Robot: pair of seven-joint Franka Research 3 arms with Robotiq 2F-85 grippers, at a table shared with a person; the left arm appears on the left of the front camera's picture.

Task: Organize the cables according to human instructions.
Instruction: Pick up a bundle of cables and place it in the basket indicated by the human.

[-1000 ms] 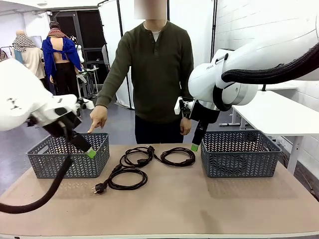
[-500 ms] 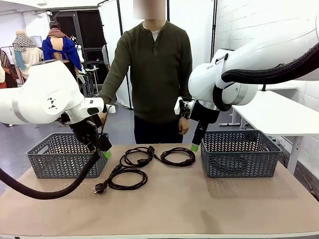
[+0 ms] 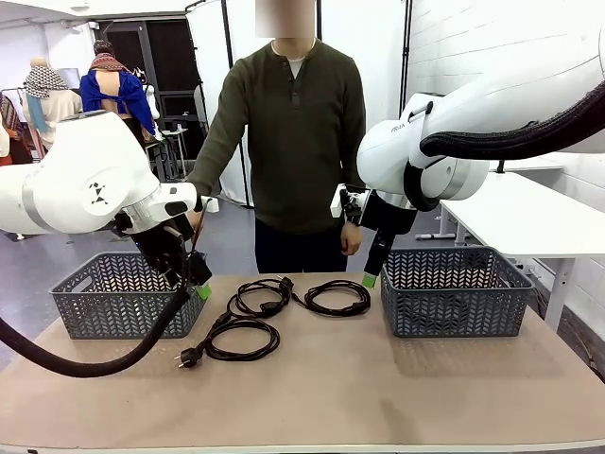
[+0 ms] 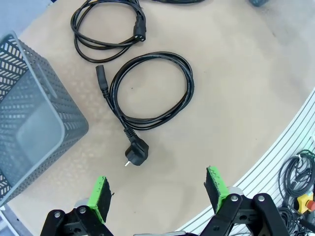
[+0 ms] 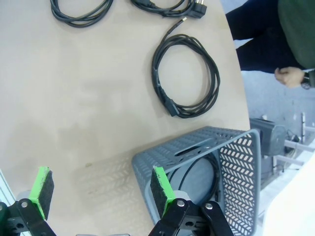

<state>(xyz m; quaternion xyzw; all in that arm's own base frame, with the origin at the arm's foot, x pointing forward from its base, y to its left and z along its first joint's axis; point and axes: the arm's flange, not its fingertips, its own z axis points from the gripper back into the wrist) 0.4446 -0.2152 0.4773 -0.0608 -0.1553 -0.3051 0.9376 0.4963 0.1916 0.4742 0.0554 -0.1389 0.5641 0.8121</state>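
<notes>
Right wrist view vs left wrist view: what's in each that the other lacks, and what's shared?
Right wrist, not left wrist: the right basket with a cable coiled inside, and the person's hand. Left wrist, not right wrist: the left basket. Both: loose cables on the table, and that arm's own open fingers: left fingers, right fingers.

On my feed a tan table (image 3: 397,397) spans the foreground. To the right stands a white-painted brick wall (image 3: 473,47), with a white desk (image 3: 539,213) against it (legs white too). At the back, white partition panels (image 3: 213,43) on black poles flank a dark opening (image 3: 175,57). The floor (image 3: 28,274) is grey and evenly lit.
</notes>
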